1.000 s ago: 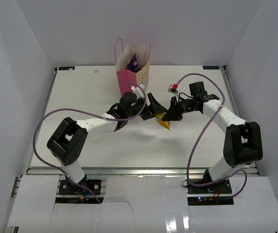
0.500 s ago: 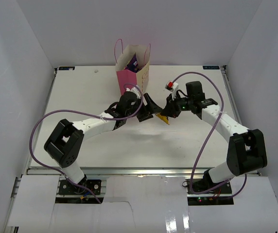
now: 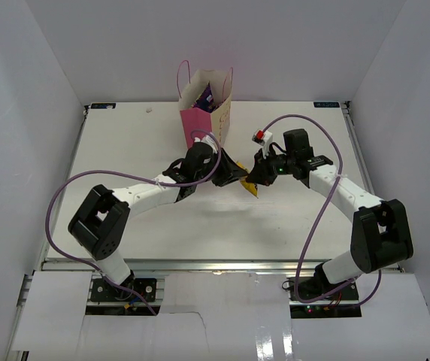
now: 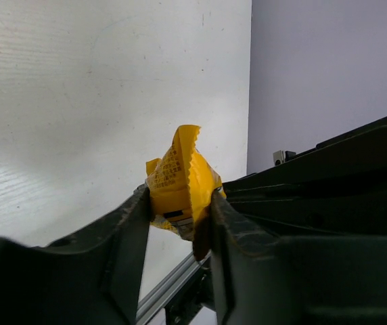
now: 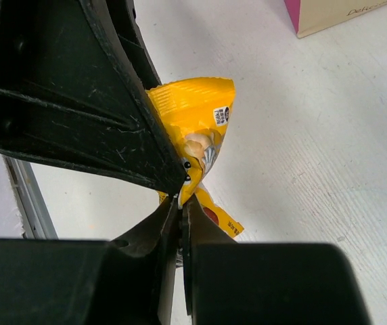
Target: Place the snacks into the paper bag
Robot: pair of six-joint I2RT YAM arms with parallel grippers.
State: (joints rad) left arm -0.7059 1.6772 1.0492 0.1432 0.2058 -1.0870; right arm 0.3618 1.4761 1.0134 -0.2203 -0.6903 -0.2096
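No legible txt; yellow packet [image 4: 180, 179] print too small.

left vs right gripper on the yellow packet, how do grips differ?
The left gripper clamps the yellow packet at its puffed middle, fingers apart; the right gripper pinches its thin edge, fingers almost closed. The left gripper reaches from the left, the right gripper from the right. Both hold one packet.

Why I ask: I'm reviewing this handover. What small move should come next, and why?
Probably open the right tool. The yellow candy packet is also pinched between the fingers of the left tool, so both tools hold it. The left arm likely cannot carry it to the paper bag until the right lets go.
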